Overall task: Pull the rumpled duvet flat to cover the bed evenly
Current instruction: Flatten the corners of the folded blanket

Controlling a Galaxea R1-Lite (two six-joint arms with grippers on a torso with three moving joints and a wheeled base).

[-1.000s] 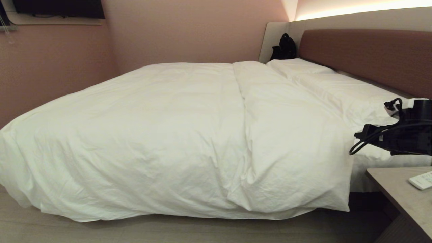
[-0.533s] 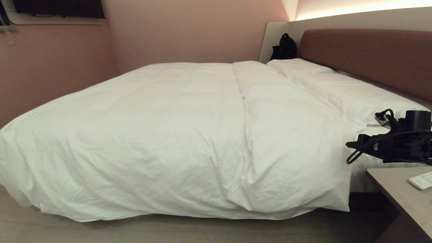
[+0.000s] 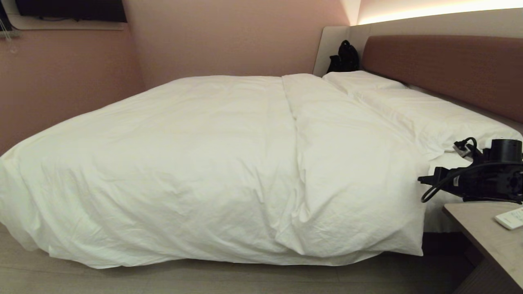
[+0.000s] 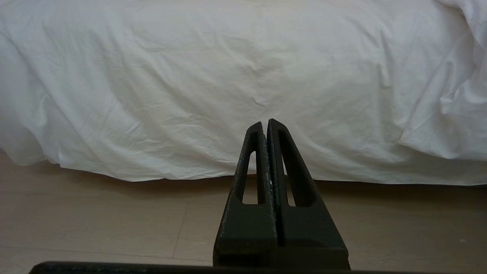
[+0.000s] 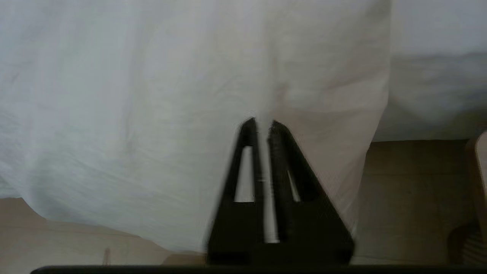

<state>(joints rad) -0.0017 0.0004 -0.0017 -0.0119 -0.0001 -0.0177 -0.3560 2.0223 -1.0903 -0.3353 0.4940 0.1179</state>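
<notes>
The white puffy duvet (image 3: 204,163) lies spread over the bed (image 3: 437,216), wrinkled, with a long fold line down its middle, and its near edge hangs almost to the floor. My right gripper (image 3: 423,179) hovers beside the duvet's right hanging corner. In the right wrist view the right gripper (image 5: 261,123) stands open by a narrow gap, facing the duvet (image 5: 133,114) with nothing between its fingers. In the left wrist view my left gripper (image 4: 265,123) is shut and empty, low over the floor, pointing at the duvet's (image 4: 228,76) hanging edge.
Two white pillows (image 3: 429,114) lie along the reddish-brown headboard (image 3: 441,69). A nightstand (image 3: 478,232) with a white remote (image 3: 510,218) stands at the right, just under my right arm. A black bag (image 3: 345,57) sits in the far corner. Pale floor (image 3: 204,277) runs along the bed's near side.
My right arm has sunk and shifted a little left, toward the duvet's right corner. The duvet has not moved.
</notes>
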